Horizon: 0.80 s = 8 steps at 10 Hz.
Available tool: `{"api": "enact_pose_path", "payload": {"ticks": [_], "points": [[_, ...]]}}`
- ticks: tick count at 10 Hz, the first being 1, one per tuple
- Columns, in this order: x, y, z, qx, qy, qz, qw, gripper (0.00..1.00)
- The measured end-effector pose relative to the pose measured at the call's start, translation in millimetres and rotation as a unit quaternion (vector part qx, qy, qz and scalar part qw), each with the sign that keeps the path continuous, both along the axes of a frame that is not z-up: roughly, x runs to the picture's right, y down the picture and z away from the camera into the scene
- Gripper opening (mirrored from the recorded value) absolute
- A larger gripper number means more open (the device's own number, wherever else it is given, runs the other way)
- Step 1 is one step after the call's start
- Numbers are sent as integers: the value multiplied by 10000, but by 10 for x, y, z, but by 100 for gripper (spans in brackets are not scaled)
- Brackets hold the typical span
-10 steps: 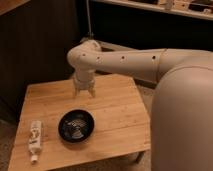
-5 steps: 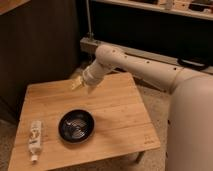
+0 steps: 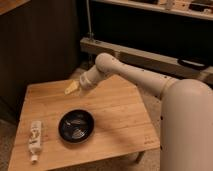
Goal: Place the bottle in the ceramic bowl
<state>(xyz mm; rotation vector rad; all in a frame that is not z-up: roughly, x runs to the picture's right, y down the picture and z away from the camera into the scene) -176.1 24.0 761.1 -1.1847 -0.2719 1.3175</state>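
Observation:
The bottle (image 3: 35, 140) lies on its side near the front left edge of the wooden table (image 3: 120, 112), cap toward the front. The black ceramic bowl (image 3: 76, 126) sits to its right, empty, with pale rings inside. My gripper (image 3: 70, 88) hangs above the table's back middle, behind the bowl and well to the right of and behind the bottle. It holds nothing that I can see.
My white arm (image 3: 130, 72) reaches in from the right, and my large white body (image 3: 187, 130) fills the right side. A metal rail and dark cabinet (image 3: 140, 50) stand behind the table. A dark wall is at the left.
My gripper has turned and come down a little, and now points left. The bottle and bowl have not moved.

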Motion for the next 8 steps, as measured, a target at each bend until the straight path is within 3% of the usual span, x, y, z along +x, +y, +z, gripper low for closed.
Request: {"api": "enact_pose_path", "payload": {"ticks": [4,8], "points": [[-405,257,-87,-143,-184,128,9996,65],[-742,467,-281,114,-91,547,9984,65]]}}
